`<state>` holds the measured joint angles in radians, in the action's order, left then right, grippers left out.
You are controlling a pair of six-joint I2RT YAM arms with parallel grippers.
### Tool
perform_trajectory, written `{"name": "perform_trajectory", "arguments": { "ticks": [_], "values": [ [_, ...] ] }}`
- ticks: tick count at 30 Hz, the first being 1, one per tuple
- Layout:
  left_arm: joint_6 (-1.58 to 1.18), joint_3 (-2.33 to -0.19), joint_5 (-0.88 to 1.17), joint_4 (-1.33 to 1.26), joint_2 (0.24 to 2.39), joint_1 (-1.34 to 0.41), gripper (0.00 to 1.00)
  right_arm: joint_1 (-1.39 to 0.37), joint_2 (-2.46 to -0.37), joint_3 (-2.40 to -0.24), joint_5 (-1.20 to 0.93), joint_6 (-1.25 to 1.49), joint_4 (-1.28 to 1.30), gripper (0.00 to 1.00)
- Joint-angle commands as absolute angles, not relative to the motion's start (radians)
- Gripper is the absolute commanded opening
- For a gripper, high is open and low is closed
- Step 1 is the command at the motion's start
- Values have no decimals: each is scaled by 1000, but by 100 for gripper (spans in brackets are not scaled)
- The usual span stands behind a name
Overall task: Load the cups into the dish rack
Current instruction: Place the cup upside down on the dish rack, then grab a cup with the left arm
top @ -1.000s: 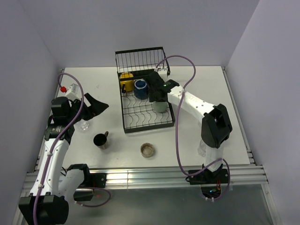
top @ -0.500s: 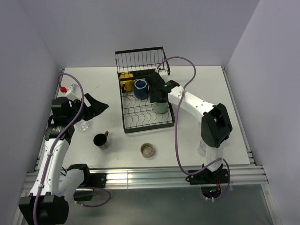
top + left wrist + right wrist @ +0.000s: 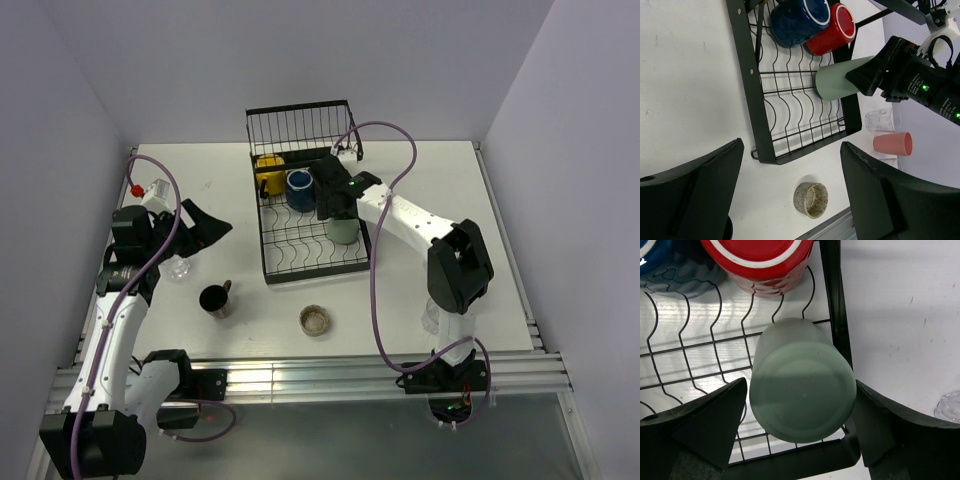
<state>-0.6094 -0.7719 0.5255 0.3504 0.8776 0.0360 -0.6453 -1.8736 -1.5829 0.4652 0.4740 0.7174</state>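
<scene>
The green tumbler stands base-up at the right edge of the dish rack, straight below our right gripper, jaws flanking it too closely for us to tell grip from release (the left gripper gapes empty).

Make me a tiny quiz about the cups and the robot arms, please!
1. True or false: the pale green plastic tumbler is inside the black wire dish rack.
2. Which stands on the white table, outside the rack? A red mug, B glossy black mug, C navy mug.
3. Fill in: the jaws of the left gripper are ____.
Key: 1 true; 2 B; 3 open.
</scene>
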Motion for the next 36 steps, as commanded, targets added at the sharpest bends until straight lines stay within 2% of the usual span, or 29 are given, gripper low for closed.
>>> {"name": "perform_trajectory", "arguments": {
  "ticks": [1, 4, 12, 20, 26, 33, 36],
  "values": [
    [-584, -778, 525, 333, 871, 41, 85, -640, -1873, -1588, 497, 477, 710, 90],
    [-583, -776, 525, 336, 870, 41, 85, -640, -1855, -1583, 500, 476, 709, 95],
    [-584, -787, 470, 373, 854, 41, 85, -647, -1793, -1562, 486, 485, 703, 96],
    [-627, -851, 201, 540, 833, 41, 83, -653, -1695, -1526, 473, 495, 698, 97],
    [-667, -914, 6, 633, 867, 41, 77, -663, -1637, -1485, 454, 502, 672, 97],
    [-675, -980, -107, 669, 991, 41, 68, -667, -1543, -1440, 446, 508, 655, 97],
    [-676, -999, -149, 672, 1041, 41, 67, -669, -1493, -1417, 436, 508, 640, 97]
  ]
}}
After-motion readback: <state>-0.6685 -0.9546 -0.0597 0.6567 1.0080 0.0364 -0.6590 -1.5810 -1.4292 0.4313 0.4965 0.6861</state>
